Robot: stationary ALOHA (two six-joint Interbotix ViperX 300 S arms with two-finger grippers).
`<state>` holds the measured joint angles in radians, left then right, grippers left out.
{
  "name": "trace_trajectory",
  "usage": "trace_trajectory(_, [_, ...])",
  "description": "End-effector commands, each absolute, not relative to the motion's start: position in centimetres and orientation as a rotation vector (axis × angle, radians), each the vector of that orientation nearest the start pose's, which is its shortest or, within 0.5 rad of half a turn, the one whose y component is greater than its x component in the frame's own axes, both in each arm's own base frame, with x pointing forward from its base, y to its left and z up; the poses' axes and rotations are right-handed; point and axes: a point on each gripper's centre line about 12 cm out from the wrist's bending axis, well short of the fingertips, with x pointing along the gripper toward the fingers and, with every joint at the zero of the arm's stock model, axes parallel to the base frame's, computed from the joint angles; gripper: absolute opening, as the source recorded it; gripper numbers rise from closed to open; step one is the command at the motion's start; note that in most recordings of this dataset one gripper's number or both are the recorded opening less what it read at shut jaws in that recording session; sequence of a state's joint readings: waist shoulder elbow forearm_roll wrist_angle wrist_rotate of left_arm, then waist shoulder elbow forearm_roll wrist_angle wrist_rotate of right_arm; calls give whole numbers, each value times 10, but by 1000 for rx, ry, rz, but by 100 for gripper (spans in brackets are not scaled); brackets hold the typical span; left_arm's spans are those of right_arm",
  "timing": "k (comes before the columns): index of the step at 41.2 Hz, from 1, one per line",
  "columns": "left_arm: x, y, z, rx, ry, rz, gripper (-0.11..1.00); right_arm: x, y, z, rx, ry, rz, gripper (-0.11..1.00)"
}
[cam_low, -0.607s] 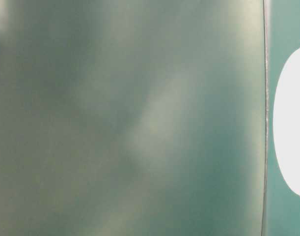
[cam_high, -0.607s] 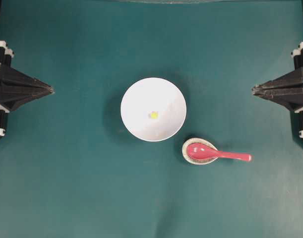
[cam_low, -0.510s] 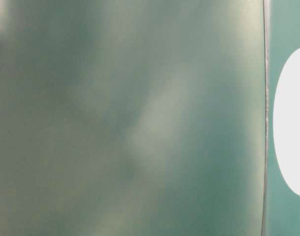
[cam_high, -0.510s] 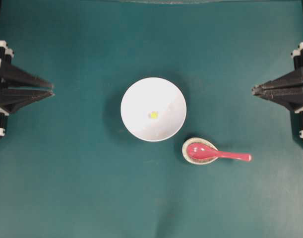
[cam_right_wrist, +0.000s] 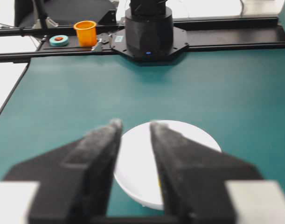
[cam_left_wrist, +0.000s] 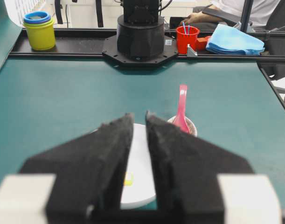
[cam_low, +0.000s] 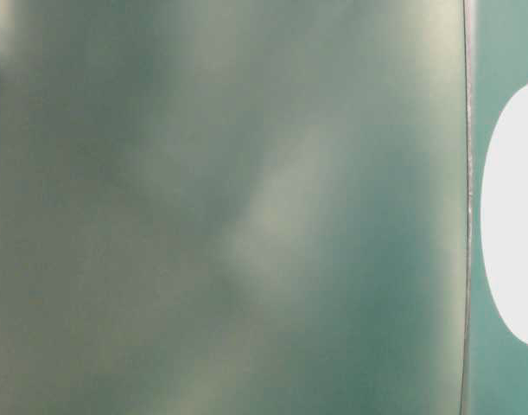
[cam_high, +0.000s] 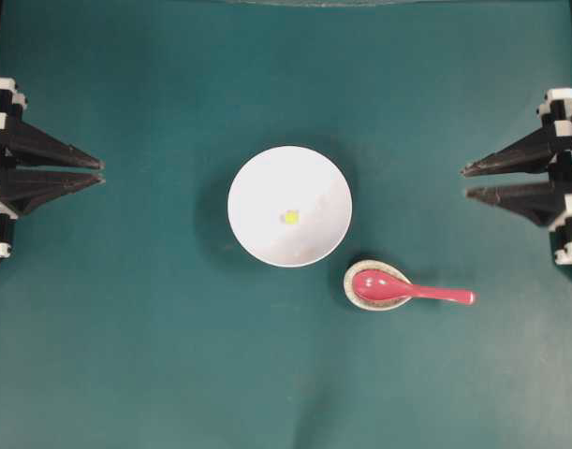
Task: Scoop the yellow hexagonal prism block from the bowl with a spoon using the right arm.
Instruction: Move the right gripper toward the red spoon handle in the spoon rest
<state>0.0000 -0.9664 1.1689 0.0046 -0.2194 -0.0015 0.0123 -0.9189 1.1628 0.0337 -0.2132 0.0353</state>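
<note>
Right gripper [cam_high: 465, 181] sits at the right edge of the overhead view with its two black fingers parted and nothing between them — it holds no tool and touches nothing. Across the table the left gripper [cam_high: 100, 170] is likewise spread and empty at the left edge.

Out from the right gripper, the spoon [cam_high: 409, 288] lies nearest: down-view and toward the table's middle from the fingertips, well apart from them. Its red-pink scoop rests in a small speckled dish [cam_high: 358, 276], and its straight handle runs level across the view, pointing toward the right arm's side. That long axis is what the coming move turns on — the handle's free end faces the right gripper, so a reach inward and down-view would meet the handle first, likely with the wrist turned to close across it.

Beyond the spoon, just beside the dish, stands the white bowl [cam_high: 257, 192] at the centre of the green table [cam_high: 126, 355]. The yellow hexagonal prism block [cam_high: 290, 217] lies on the bowl's floor near its middle, untouched
</note>
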Motion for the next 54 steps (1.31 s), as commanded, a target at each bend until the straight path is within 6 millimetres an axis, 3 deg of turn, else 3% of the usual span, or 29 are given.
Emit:
trace_trajectory(1, [202, 0, 298, 8, -41, 0, 17, 209, 3, 289, 74, 13, 10, 44])
trace_trajectory(9, [202, 0, 298, 12, -41, -1, 17, 209, 5, 285, 80, 51, 16, 57])
trace_trajectory(24, [202, 0, 298, 20, -41, 0, 17, 214, 14, 270, 101, 120, 56, 57])
trace_trajectory(54, [202, 0, 298, 26, -41, 0, 17, 248, 58, 186, 202, 288, 130, 57])
